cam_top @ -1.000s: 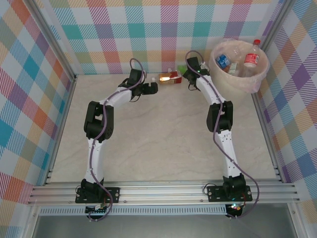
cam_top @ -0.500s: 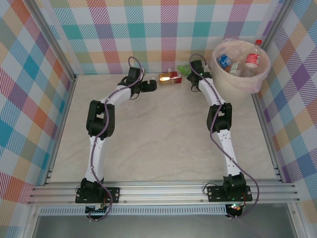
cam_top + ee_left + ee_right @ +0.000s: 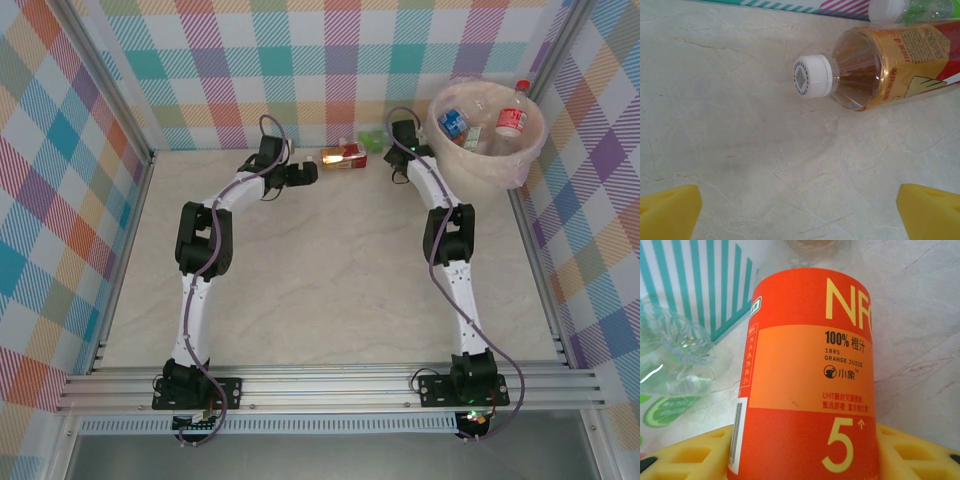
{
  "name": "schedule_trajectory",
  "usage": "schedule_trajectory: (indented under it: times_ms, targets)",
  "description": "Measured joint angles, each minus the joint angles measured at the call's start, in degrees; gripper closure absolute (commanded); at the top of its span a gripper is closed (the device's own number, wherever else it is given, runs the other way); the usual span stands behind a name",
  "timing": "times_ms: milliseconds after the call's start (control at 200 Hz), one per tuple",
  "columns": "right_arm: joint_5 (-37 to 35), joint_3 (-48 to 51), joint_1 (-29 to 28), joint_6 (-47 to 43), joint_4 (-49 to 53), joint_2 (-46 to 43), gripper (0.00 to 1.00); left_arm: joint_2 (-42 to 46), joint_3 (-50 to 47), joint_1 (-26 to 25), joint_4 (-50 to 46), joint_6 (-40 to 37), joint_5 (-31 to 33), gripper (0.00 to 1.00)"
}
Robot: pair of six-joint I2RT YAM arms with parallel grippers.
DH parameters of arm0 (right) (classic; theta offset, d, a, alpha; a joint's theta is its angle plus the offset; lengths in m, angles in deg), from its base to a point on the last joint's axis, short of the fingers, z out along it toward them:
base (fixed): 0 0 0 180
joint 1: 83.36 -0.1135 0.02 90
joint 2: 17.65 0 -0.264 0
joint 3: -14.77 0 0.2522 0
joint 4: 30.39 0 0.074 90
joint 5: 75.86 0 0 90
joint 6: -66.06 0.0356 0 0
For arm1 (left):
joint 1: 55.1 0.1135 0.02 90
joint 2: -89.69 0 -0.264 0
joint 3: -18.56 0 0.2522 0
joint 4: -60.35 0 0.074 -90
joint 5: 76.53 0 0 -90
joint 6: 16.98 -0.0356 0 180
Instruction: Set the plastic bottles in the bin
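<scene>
A tea bottle with a white cap and a gold-and-red label lies on its side on the table, also seen from above. My left gripper is open just left of its cap, its yellow fingertips wide apart over bare table. A green-labelled bottle lies by the back wall. My right gripper is shut on an orange juice bottle, its pads against both sides. The cream-pink bin stands at the back right with a blue-labelled bottle and a red-capped bottle inside.
The checked back wall runs right behind the bottles and both grippers. A crumpled clear bottle lies left of the held one, against the wall. Bare table stretches toward the arm bases.
My right gripper has moved right and back toward the wall and closed on the orange juice bottle. The green bottle has come into fuller sight. The left arm has barely moved.
</scene>
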Motion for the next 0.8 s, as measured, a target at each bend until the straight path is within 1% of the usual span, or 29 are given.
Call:
schedule_trajectory:
  times_ms: [120, 235, 315, 410, 520, 635, 800]
  targets:
    - [2.8, 7.5, -0.8, -3.4, -2.6, -5.0, 0.54, 1.3, -3.2, 0.0, 0.6, 1.2, -0.7, 0.0]
    - [5.6, 17.8, -3.4, -6.7, -5.7, -13.0, 0.55, 4.6, -8.7, 0.0, 1.8, 2.9, -1.2, 0.0]
    - [8.4, 25.5, -5.6, -8.2, -8.0, -20.0, 0.56, 7.9, -13.2, 0.0, 3.2, 4.5, -1.5, 0.0]
    - [13.0, 35.2, -7.8, -9.3, -10.8, -29.9, 0.57, 13.9, -20.0, -0.4, 5.0, 7.2, -1.8, 0.0]
    - [17.7, 44.3, -8.6, -11.0, -13.3, -41.6, 0.57, 21.2, -26.9, -0.9, 7.1, 10.2, -2.0, 0.0]
    - [20.4, 49.8, -7.6, -13.3, -14.1, -52.4, 0.57, 29.1, -33.8, -2.0, 8.9, 13.0, -1.7, 0.0]
    - [24.6, 51.9, -4.7, -15.1, -13.7, -63.2, 0.58, 37.6, -40.4, -4.5, 9.3, 15.1, -0.5, 0.0]
